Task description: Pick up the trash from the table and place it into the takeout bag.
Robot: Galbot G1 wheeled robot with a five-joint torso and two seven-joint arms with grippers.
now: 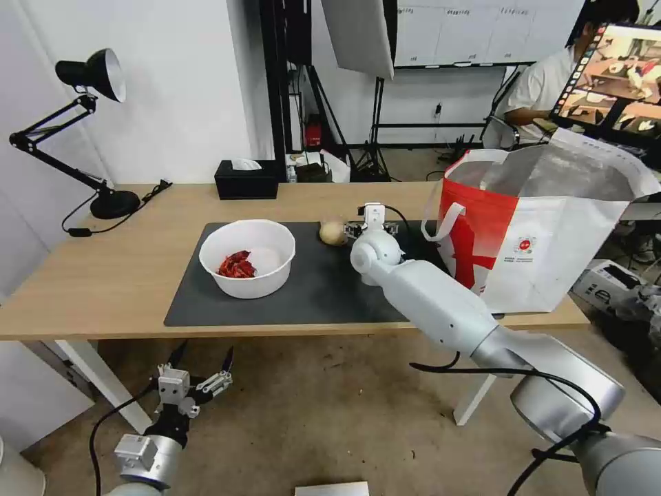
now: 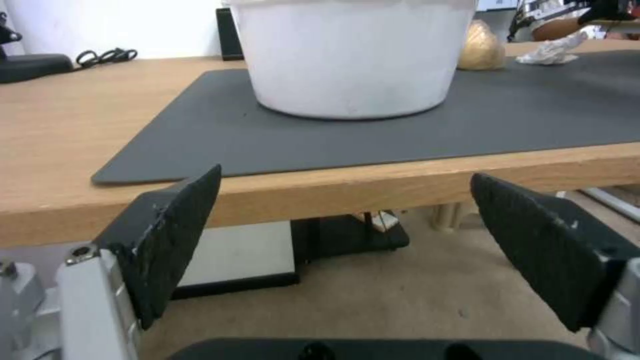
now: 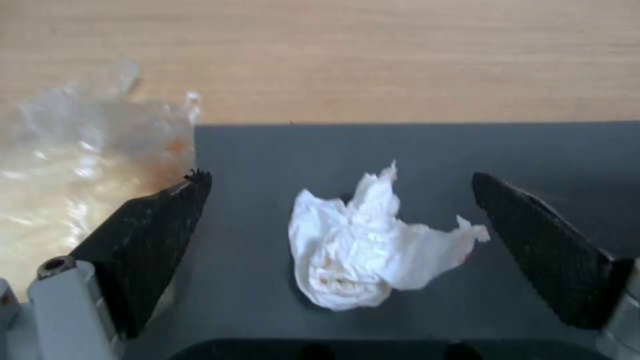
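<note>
Right wrist view: crumpled tissue (image 3: 363,240) lies on the dark mat (image 3: 413,150), centred between the right pincer's (image 3: 340,220) spread fingers, directly below. Left pincer (image 1: 200,379) hangs open in front of the bench (image 1: 103,275), far off.

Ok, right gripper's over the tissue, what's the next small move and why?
Probably lower the right gripper and close. Its fingers are open on either side of the crumpled tissue, which lies loose on the mat. The left gripper waits in front of the table edge.
</note>
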